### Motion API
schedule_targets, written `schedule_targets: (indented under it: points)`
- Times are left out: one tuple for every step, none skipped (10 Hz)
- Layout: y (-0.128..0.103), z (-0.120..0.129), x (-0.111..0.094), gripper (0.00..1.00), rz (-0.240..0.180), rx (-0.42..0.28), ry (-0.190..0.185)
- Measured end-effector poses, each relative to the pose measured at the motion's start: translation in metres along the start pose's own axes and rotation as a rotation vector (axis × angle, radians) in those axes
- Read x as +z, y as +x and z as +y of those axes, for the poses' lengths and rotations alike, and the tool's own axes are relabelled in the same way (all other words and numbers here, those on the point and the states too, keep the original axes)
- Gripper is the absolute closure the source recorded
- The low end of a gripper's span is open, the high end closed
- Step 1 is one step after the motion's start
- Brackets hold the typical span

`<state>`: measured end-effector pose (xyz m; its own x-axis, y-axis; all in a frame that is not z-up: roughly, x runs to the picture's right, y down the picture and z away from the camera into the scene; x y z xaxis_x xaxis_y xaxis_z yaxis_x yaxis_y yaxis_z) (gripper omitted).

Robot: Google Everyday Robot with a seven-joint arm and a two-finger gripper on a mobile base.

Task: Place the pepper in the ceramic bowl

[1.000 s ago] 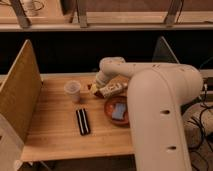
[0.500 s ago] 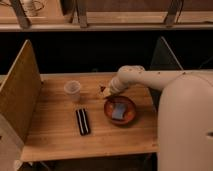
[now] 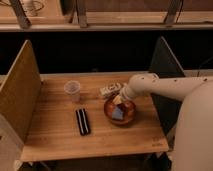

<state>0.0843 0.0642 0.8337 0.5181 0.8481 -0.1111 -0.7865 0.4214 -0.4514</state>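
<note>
The ceramic bowl (image 3: 132, 112) is a glossy orange-brown dish on the wooden table, right of centre. A blue-grey block lies inside it. My white arm reaches in from the right, passing over the bowl's far rim. My gripper (image 3: 110, 91) is at the arm's tip, over the back part of the bowl and well above the table. It shows only as a pale shape. The pepper is hidden from this view.
A translucent whitish cup (image 3: 72, 90) stands at the left of the table. A black striped bar (image 3: 82, 121) lies in front of it, left of the bowl. Upright panels (image 3: 20, 90) stand along the table's left and right sides, with a dark ledge behind.
The gripper has moved well to the right and is now over the bowl. The bulk of the arm has swung away to the right, uncovering the bowl.
</note>
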Motion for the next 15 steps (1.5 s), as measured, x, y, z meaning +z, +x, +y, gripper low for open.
schedule_targets:
  points:
    - [-0.0009,0.0011,0.0006,0.9,0.0,-0.002,-0.001]
    - [-0.0013,0.0015,0.0009,0.78,0.0,-0.003,-0.002]
    - [-0.0012,0.0014,0.0008,0.68,0.0,-0.004,-0.001]
    - [-0.0014,0.0014,0.0008,0.58,0.0,-0.004,-0.001]
    - [-0.0017,0.0014,0.0007,0.5,0.0,-0.004,-0.001]
    - [-0.0015,0.0012,0.0007,0.38,0.0,-0.003,-0.001]
    - [-0.0014,0.0011,0.0006,0.28,0.0,-0.003,-0.001]
    - [-0.0013,0.0011,0.0006,0.22,0.0,-0.002,-0.001]
    - [-0.0011,0.001,0.0007,0.2,0.0,-0.002,-0.001]
    - [-0.0009,0.0006,0.0005,0.2,0.0,-0.002,-0.001]
    - [-0.0008,0.0005,0.0004,0.2,0.0,-0.001,0.0]
    - [-0.0007,0.0004,0.0005,0.2,0.0,-0.001,0.0]
    - [-0.0006,0.0004,0.0006,0.2,0.0,-0.001,-0.001]
    - [-0.0004,0.0001,0.0005,0.2,0.0,-0.001,0.0]
    - [-0.0003,0.0001,0.0005,0.2,0.001,-0.001,0.0]
